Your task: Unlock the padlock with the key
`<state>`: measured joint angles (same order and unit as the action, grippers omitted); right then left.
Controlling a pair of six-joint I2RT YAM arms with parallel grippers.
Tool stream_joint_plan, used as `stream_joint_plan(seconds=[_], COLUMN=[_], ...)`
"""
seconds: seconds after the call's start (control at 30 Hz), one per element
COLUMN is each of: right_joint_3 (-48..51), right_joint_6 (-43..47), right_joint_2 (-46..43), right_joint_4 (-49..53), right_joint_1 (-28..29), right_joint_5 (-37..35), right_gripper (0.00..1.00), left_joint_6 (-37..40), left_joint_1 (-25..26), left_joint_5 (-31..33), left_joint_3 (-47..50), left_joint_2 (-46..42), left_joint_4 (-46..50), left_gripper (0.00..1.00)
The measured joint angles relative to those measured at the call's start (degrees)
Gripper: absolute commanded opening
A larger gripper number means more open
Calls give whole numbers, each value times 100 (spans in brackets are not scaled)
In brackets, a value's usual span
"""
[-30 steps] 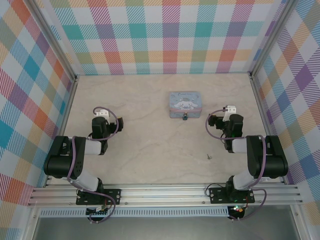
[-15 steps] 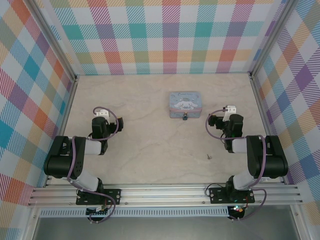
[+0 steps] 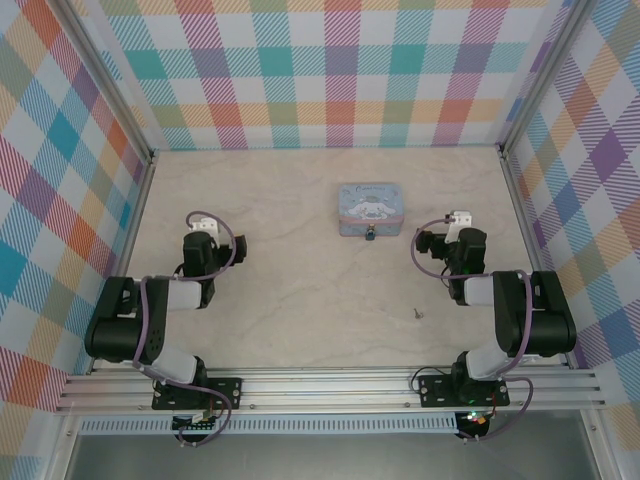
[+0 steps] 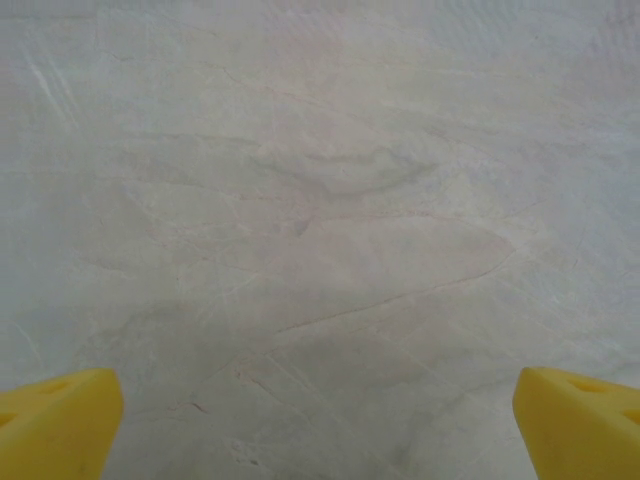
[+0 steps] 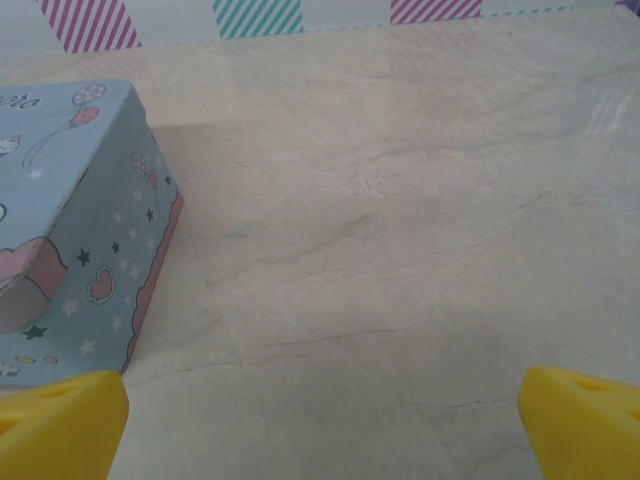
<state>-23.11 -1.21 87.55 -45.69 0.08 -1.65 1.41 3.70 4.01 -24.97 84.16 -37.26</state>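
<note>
A tiny bluish padlock (image 3: 370, 235) hangs at the front edge of the pale blue cartoon tin (image 3: 371, 208) in the top view. The small dark key (image 3: 418, 313) lies flat on the table, nearer the right arm's base. My left gripper (image 3: 201, 226) rests at the left, far from both. Its yellow fingertips (image 4: 60, 420) stand wide apart over bare table. Just right of the tin sits my right gripper (image 3: 458, 219), its yellow fingertips (image 5: 580, 415) also wide apart. The right wrist view catches the tin's side (image 5: 95, 230) at the left.
Plaid walls (image 3: 340, 70) enclose the marbled table (image 3: 290, 270) on three sides. An aluminium rail (image 3: 330, 385) runs along the near edge, carrying both arm bases.
The left arm's elbow has shifted slightly; the grippers, padlock, key and tin stay where they were.
</note>
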Motion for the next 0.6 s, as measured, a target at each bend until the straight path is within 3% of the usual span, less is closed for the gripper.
stream_joint_plan(seconds=[0.2,0.4,0.6], right_joint_3=[-271,-1580,-2487], right_joint_6=[-74,-507,-1187], right_joint_2=[-942,-1775,-2162], right_joint_4=[1209,3593,5821], right_joint_1=[0,0,76], right_joint_5=[-83,-131,181], right_gripper=[100,100,97], left_joint_6=[-229,-1187,-2105], left_joint_1=[85,116,201], left_joint_5=[83,-37,-660], left_joint_3=[-260,-1071,-1167], left_joint_2=[-1307,-2063,-2632], left_joint_4=[697,2116,3038], left_gripper=[100,100,100])
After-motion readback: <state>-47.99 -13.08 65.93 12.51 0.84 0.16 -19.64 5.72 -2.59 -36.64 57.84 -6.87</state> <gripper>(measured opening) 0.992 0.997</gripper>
